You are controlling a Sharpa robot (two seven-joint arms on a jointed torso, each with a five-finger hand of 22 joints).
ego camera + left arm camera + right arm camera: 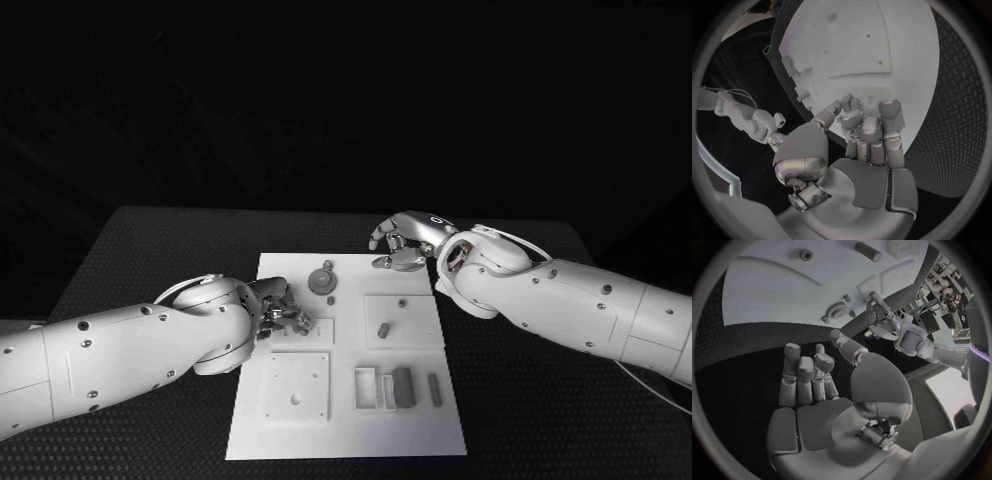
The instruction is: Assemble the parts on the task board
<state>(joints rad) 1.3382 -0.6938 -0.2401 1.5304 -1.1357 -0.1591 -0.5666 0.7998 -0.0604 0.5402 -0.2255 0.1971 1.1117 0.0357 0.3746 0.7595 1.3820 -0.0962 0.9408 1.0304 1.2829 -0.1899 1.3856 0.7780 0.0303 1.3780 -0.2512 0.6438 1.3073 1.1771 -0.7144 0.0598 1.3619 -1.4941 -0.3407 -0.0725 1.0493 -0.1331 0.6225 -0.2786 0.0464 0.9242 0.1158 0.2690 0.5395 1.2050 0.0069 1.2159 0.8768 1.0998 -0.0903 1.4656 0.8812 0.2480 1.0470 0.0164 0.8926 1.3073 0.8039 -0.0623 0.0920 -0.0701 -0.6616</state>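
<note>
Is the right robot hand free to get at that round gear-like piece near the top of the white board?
Probably yes. The right robot hand hovers by the task board's far edge holding nothing, and the gear-like part lies uncovered close beside it. The left robot hand sits lower on the board, off that path.

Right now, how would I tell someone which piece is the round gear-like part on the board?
Start at the white task board in the middle of the black table. Go to its far end, between the left hand and right hand. The round grey part lies flat there; the grey pieces nearer the robot are narrow, elongated pieces.
</note>
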